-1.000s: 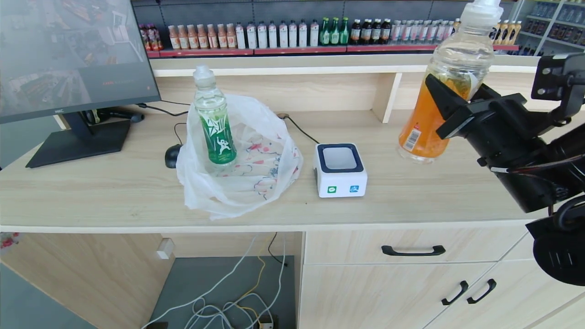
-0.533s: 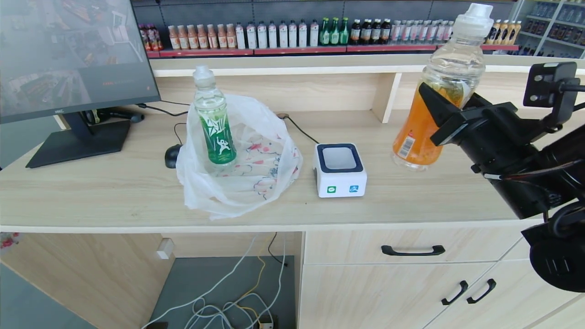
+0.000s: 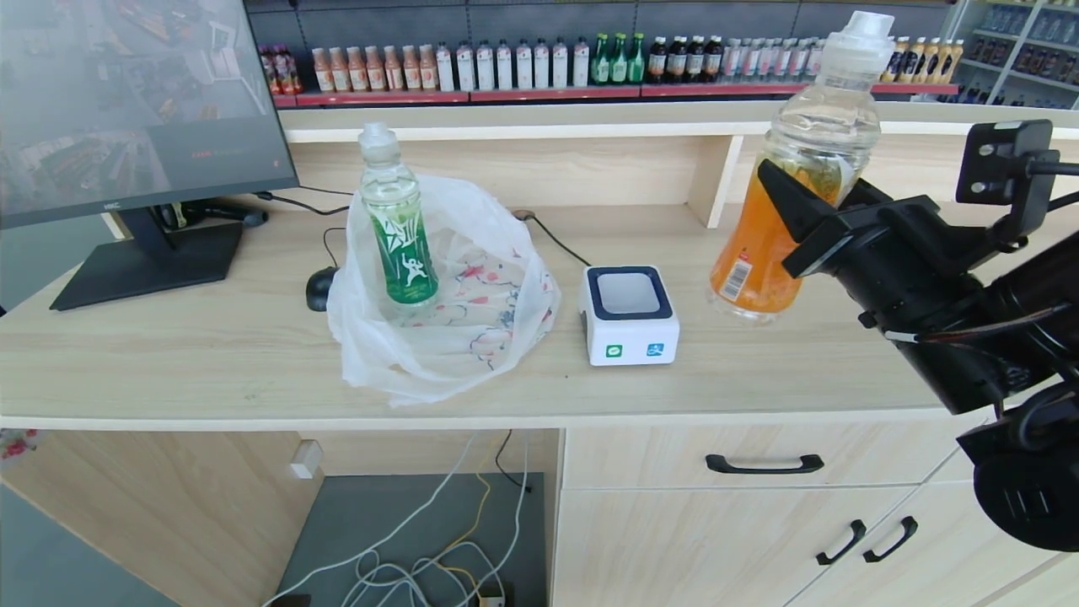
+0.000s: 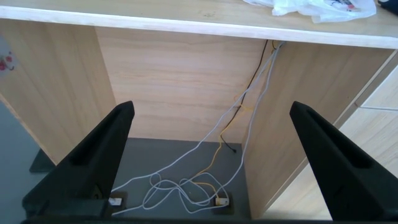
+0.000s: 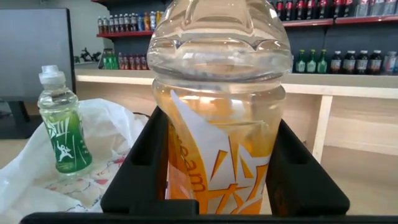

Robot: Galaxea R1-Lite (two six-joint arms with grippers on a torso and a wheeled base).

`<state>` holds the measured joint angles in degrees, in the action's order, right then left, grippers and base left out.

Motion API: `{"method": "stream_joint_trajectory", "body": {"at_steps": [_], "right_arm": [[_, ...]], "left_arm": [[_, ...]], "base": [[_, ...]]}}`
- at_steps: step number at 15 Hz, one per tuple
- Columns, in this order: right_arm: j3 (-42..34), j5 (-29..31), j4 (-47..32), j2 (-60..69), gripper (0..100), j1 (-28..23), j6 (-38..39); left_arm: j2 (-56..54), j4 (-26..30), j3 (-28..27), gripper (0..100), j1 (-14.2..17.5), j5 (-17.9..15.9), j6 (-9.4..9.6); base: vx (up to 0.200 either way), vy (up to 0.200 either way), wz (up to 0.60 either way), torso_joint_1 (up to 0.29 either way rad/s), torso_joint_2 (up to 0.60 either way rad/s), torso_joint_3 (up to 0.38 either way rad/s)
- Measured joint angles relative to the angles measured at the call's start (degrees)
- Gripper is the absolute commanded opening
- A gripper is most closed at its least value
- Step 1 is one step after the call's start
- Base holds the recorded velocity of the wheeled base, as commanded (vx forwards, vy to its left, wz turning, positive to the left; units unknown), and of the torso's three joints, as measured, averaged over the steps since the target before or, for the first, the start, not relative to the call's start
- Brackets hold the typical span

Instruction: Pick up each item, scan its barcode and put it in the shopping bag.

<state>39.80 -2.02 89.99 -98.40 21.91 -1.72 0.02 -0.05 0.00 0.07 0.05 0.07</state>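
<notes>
My right gripper (image 3: 813, 223) is shut on an orange drink bottle (image 3: 788, 181) with a white cap, held upright above the counter to the right of the white scanner box (image 3: 628, 314). Its barcode label faces my head camera, not the scanner. In the right wrist view the orange bottle (image 5: 221, 124) sits between my black fingers (image 5: 140, 168). A green-labelled bottle (image 3: 394, 223) stands upright inside the white shopping bag (image 3: 472, 295), left of the scanner. My left gripper (image 4: 211, 155) hangs open above the counter's height, facing the cables on the floor.
A monitor (image 3: 135, 93) on a black stand occupies the counter's left end, with a black mouse (image 3: 319, 288) beside the bag. A raised wooden ledge (image 3: 590, 118) runs behind, with shelves of bottles beyond. Drawers (image 3: 763, 462) lie below the counter.
My right gripper has carried the orange bottle leftward and slightly lower, toward the scanner. The bag, the green bottle and the scanner have stayed put.
</notes>
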Motion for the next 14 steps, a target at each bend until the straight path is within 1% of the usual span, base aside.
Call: {"method": "stream_joint_trajectory", "body": {"at_steps": [13,14], "right_arm": [[0.4,0.0,0.0,0.6,0,0.5,0.2],[0.5,0.0,-0.1,0.6,0,0.5,0.2]], "left_arm": [[0.0,0.0,0.0,100,0.0,0.0,-0.02],[0.0,0.0,0.0,100,0.0,0.0,0.00]], "base": [[0.000,0.200,0.00,0.002,0.00,0.004],[0.000,0.000,0.00,0.000,0.00,0.000]]}}
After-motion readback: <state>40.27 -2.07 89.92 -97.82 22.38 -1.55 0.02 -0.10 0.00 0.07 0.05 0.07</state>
